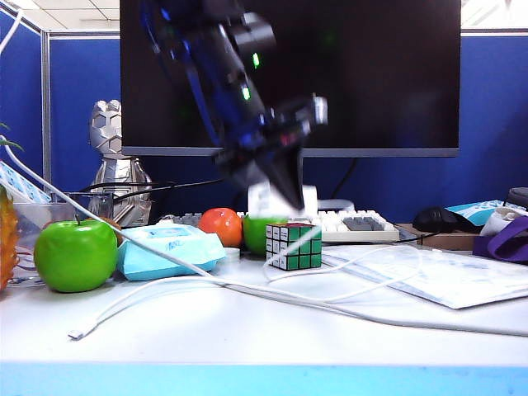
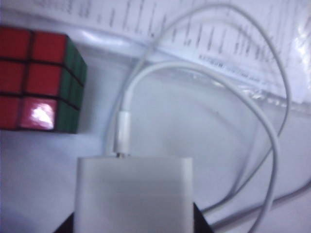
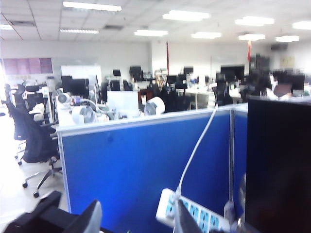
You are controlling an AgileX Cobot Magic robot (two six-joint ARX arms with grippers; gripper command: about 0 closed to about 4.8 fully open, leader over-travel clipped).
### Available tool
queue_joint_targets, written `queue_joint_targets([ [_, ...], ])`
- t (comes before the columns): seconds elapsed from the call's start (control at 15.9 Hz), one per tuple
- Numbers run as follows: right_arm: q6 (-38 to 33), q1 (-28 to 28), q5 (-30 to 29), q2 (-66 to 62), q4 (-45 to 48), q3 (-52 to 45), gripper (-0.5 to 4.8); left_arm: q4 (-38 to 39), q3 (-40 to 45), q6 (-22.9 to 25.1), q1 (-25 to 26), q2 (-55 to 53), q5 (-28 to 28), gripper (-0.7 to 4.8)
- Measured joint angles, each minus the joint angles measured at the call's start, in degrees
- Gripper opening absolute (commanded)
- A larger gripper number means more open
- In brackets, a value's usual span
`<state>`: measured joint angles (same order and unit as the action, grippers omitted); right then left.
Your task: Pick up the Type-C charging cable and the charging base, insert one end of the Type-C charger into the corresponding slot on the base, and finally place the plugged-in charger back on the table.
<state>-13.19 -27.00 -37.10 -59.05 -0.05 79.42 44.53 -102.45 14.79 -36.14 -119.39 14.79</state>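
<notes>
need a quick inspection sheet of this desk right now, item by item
surface: white table, crowded.
job's things: charging base held in the left hand just above the table in front of the Rubik's cube; Type-C charging cable plugged into it.
clutter: green apple, wipes pack, tomato, keyboard, bagged papers.
hands: left shut on the base; right hand raised, open, empty.
cables: a longer white cord crosses the table.
surroundings: monitor, blue partitions.
</notes>
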Motion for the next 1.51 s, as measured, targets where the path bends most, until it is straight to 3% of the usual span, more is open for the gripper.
queue_joint_targets([
  [0.19, 0.0, -0.02, -0.02, 0.15, -2.12, 0.02, 2.01, -0.48, 0.02, 0.0, -0.52, -1.86, 1.16, 0.04],
  [0.38, 0.07, -0.02, 0.0, 0.17, -5.2, 0.0, 2.01, -2.49, 0.0, 0.0, -1.29, -2.4, 1.57, 2.54],
  [0.44, 0.13, -0.02, 0.0, 0.17, -5.88, 0.0, 2.01, -3.02, 0.0, 0.0, -1.62, -2.47, 1.64, 2.84],
  [0.57, 0.15, -0.02, 0.0, 0.37, -6.27, 0.0, 2.02, -4.13, -0.09, 0.02, -1.88, -2.47, 1.62, 2.84],
  [0.63, 0.15, -0.02, 0.0, 0.44, -6.36, 0.0, 2.03, -4.59, -0.11, 0.0, -1.92, -2.47, 1.64, 3.36],
  [0.69, 0.15, 0.0, 0.0, 0.5, -6.54, 0.0, 2.03, -4.57, -0.11, 0.0, -2.03, -2.47, 1.64, 3.53],
  [0.82, 0.15, 0.0, -0.42, 0.72, -6.91, 0.0, 2.18, -4.55, -0.11, 0.17, -2.12, -2.47, 1.62, 3.04],
  [0.95, 0.15, -0.02, -2.25, 1.11, -6.93, 0.0, 2.18, -4.0, -0.11, 0.04, -2.38, -2.01, 1.62, 1.76],
  [1.01, 0.17, -0.02, -2.6, 1.29, -6.93, 0.0, 2.16, -3.43, -0.11, -0.13, -2.49, -1.16, 1.62, 0.63],
  [1.07, 0.15, -0.02, -1.79, 2.05, -6.95, 0.0, 2.13, -2.78, -0.11, -0.44, -2.62, 2.54, 1.6, -0.03],
  [1.32, 2.14, -0.02, 9.22, 4.04, -8.48, 0.0, 2.11, -2.89, -0.13, -0.7, -2.69, 14.67, 1.9, -0.06],
  [1.51, 2.82, -0.02, 14.56, 4.55, -11.52, 0.02, 2.12, -5.01, -0.24, -1.4, -2.69, 26.51, 8.72, 0.0],
])
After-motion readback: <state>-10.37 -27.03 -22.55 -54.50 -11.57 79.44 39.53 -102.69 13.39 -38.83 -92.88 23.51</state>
